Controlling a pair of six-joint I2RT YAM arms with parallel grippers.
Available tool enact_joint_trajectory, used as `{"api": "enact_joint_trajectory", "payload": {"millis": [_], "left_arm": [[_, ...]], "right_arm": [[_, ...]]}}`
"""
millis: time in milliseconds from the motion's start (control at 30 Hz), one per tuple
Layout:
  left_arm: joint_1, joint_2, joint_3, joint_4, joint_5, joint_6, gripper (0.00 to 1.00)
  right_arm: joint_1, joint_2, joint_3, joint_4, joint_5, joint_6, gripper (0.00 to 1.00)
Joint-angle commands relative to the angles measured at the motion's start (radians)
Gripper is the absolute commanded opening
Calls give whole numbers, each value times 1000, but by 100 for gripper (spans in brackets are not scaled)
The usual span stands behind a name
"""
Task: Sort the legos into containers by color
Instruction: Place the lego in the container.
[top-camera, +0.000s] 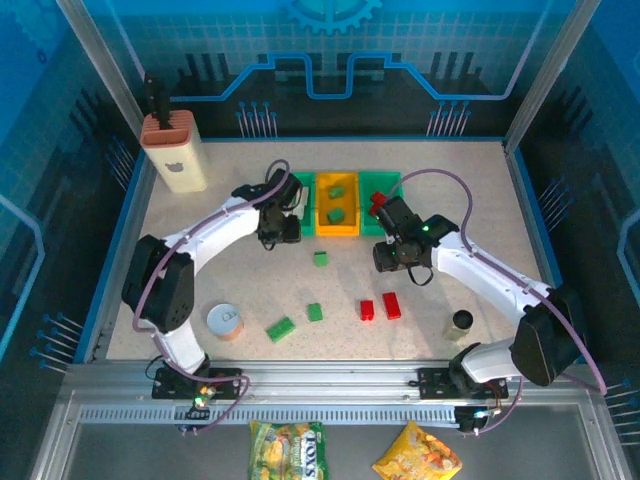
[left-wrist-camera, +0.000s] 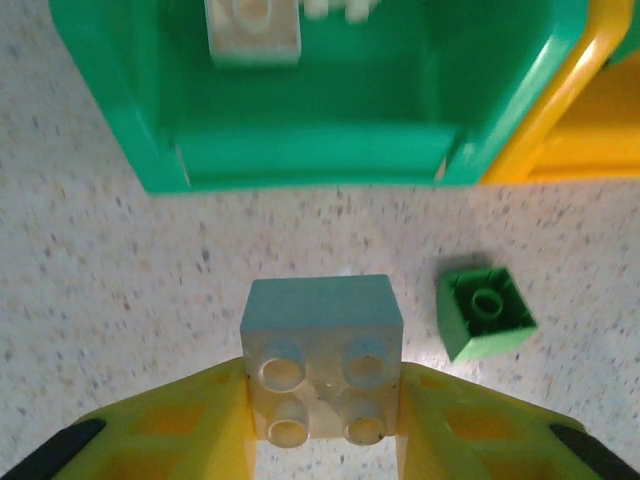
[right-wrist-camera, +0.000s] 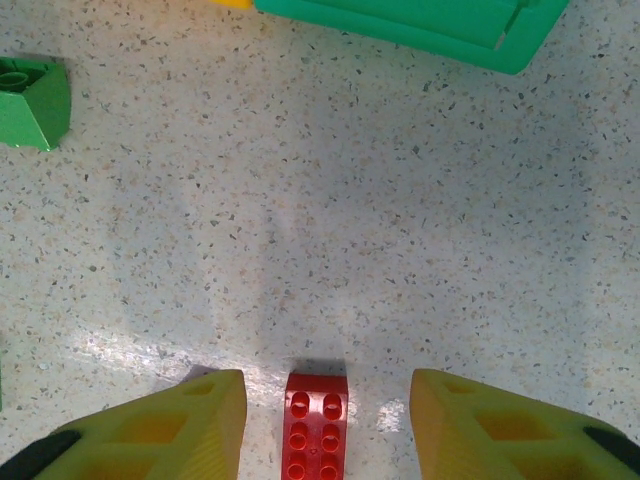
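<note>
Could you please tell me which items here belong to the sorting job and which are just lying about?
Job: green trays, orange tray, green bricks, red bricks, cream brick held by left gripper.
Lying about: knife block, white-lidded can, dark cup, snack bags.

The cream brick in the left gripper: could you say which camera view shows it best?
Left wrist view: the cream brick sits close and sharp, studs visible, pinched by the left gripper. In the top external view the gripper itself hides it.

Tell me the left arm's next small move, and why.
Probably ease forward over the green tray and let go: the left gripper grips a cream brick just short of that tray, where another cream brick already lies.
</note>
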Motion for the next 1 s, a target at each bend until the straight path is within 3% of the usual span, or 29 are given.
{"api": "enact_joint_trajectory", "payload": {"millis": [0,600,967], "left_arm": [[32,59,102,-54,13,87,37],[112,434,658,-157,-55,239,38],[130,558,776,-171,-111,272,38]], "right_arm": [[15,-29,3,-36,28,13,48],[14,-20,31,-50,34,-5,48],[14,-18,29,-47,47,-9,48]]}}
